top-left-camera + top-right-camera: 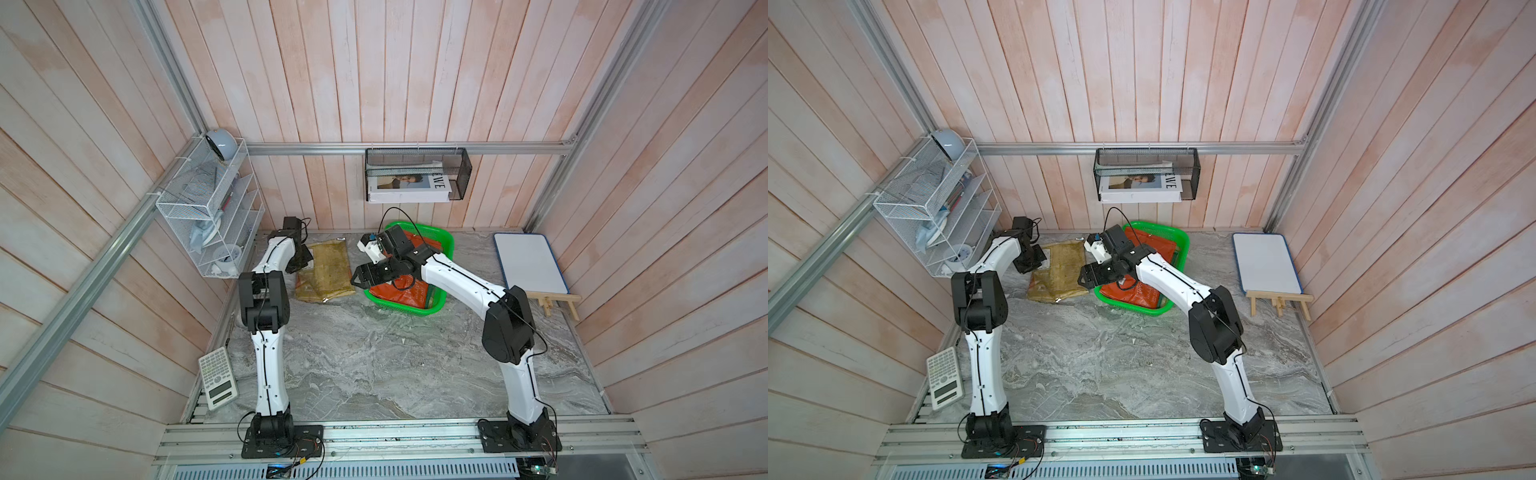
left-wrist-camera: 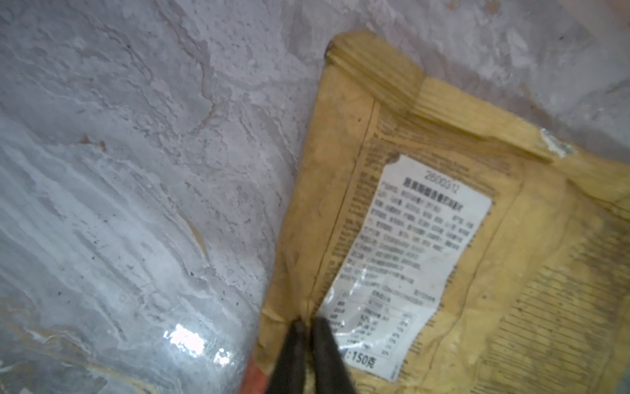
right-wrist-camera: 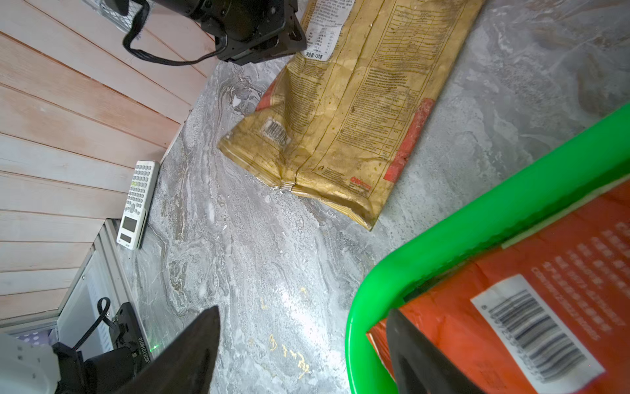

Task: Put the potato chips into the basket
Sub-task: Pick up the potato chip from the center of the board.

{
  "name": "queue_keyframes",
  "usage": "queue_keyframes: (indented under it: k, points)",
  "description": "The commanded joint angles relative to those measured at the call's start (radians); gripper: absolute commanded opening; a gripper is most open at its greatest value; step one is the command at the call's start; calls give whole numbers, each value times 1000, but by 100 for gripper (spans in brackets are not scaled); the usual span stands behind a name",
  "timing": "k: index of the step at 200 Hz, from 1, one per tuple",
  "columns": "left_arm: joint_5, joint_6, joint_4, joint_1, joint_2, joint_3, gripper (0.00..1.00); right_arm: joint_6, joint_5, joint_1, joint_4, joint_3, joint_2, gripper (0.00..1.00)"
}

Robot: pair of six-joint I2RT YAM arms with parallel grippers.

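Yellow bag (image 2: 511, 273), edge-pinched by left gripper (image 2: 306, 322): lift high to clear the basket (image 3: 477, 218) rim; right gripper (image 3: 303, 310) hangs spread.

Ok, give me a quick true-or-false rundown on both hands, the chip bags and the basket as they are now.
1. The left hand is shut on the edge of the yellow-tan bag. True.
2. The yellow-tan bag lies inside the green basket. False: it lies on the table, beside the basket.
3. The right hand grips the orange-red bag. False: it is open and holds nothing, above the basket's corner.
4. The orange-red bag lies in the green basket. True.
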Motion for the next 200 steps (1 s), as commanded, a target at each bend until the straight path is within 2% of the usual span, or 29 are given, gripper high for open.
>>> queue_keyframes:
  k: [1,91,121,156,200]
  points:
    - [8,-3,-10,-1,19,6,0,-13,-17,2,-22,27,-1,80]
    - [-10,-41,65,-8,-86,-54,0,-4,-11,-1,29,-64,-80,80]
    - [-43,-33,52,-13,-126,-20,0,38,-10,-26,146,-167,-139,79]
    - [-66,18,12,-40,-194,41,0,72,-36,-76,191,-203,-183,79]
    - [-129,75,9,-100,-321,39,0,68,28,-115,240,-297,-277,79]
